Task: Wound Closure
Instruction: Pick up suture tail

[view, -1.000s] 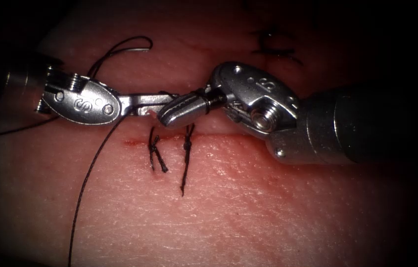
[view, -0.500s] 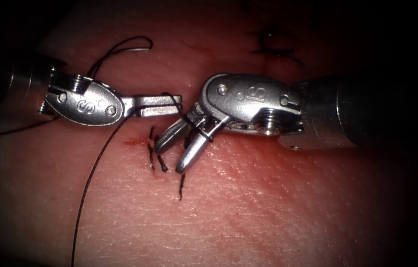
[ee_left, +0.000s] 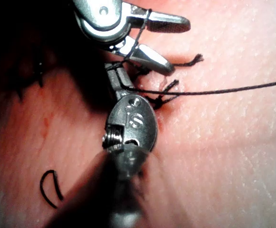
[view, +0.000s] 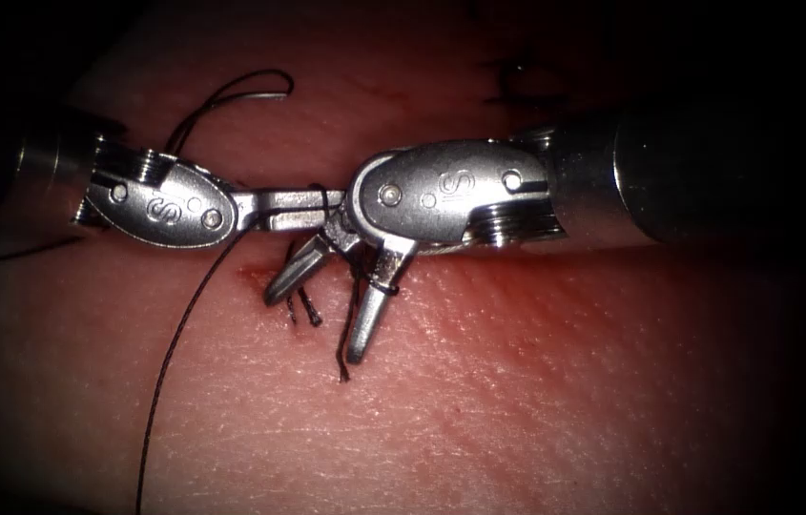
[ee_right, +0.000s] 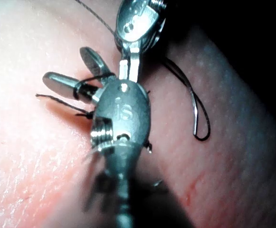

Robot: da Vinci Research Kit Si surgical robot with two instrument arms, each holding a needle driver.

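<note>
Pink tissue (view: 536, 401) fills the background, its cut (view: 252, 277) carrying knotted stitch ends (view: 307, 310). Thread (view: 178, 329) is clamped in the left tool (view: 312, 200), jaws closed, and loops around the right tool (view: 326, 305), whose jaws gape empty, likely for knot-forming. The needle (view: 259, 86) lies well apart, on the tissue.

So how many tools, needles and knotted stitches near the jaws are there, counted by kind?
Tools: 2. The left tool is shut on the thread; the right tool is open and holds nothing, with thread looped on one jaw.
Needles: 1. The needle lies on the tissue, held by neither tool.
Knotted stitches: 2.
Total: 5.
</note>
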